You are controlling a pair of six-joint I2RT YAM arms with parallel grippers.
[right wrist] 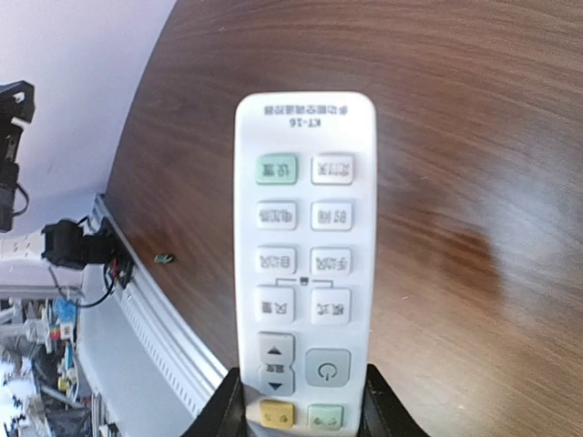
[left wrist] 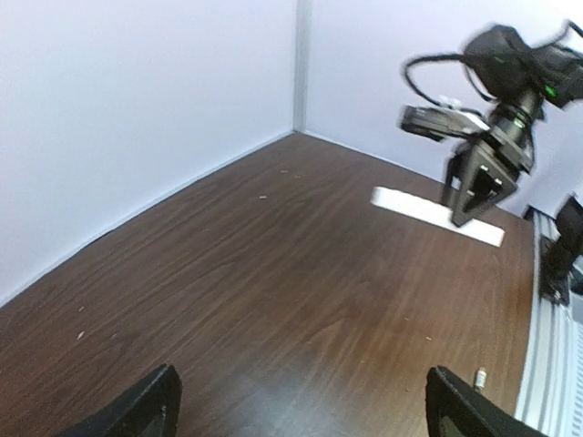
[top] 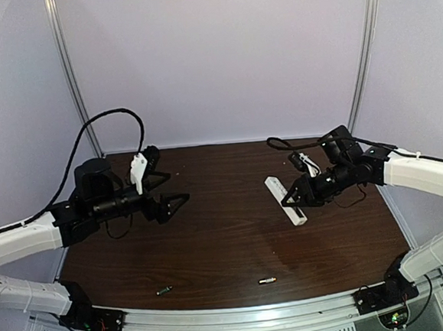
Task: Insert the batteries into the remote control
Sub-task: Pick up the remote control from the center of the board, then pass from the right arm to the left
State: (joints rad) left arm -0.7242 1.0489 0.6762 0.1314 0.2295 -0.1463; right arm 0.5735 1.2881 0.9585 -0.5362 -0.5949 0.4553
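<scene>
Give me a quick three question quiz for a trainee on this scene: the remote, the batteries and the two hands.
1. True or false: the batteries are already inside the remote control.
2. Multiple choice: which hand has a finger against each long side of the remote control? A) left hand B) right hand C) neither
3. Fill in: the left hand's jaws stand ____ above the bare table.

Key
1. False: both batteries lie loose on the table near its front edge.
2. B
3. open
</scene>
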